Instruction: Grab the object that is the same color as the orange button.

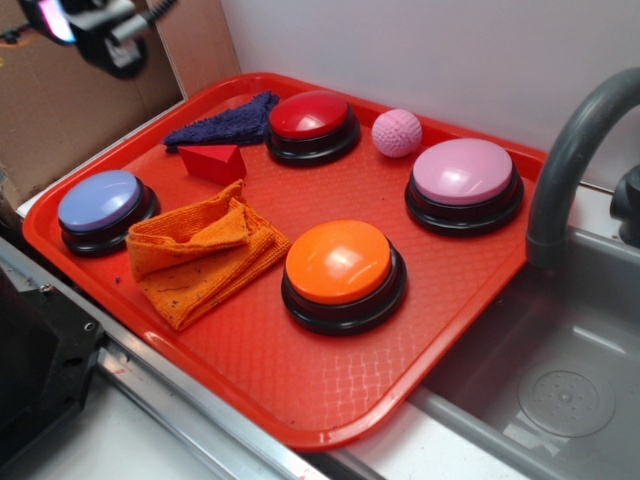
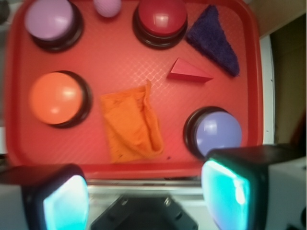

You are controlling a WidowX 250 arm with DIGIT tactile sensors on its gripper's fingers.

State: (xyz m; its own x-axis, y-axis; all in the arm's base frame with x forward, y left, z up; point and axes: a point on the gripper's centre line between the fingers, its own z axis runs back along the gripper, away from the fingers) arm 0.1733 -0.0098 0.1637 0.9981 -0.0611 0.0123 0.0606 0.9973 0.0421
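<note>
An orange terry cloth rag [image 1: 200, 253] [image 2: 130, 123] lies crumpled on the red tray [image 1: 330, 390] [image 2: 120, 57], just left of the orange button [image 1: 341, 267] [image 2: 56, 98] with its black base. My gripper [image 2: 146, 201] hangs high above the tray's near edge, well short of the rag. Its two pads [image 2: 67, 203] stand wide apart with nothing between them. In the exterior view only part of the arm [image 1: 95, 28] shows at the top left, far above the tray.
On the tray also sit a red button [image 1: 312, 122], a pink button [image 1: 464, 180], a lilac-blue button [image 1: 102, 207], a dark blue cloth [image 1: 228, 124], a small red block [image 1: 213, 161] and a pink ball [image 1: 397, 133]. A sink [image 1: 560, 380] with a grey faucet [image 1: 575, 150] lies to the right.
</note>
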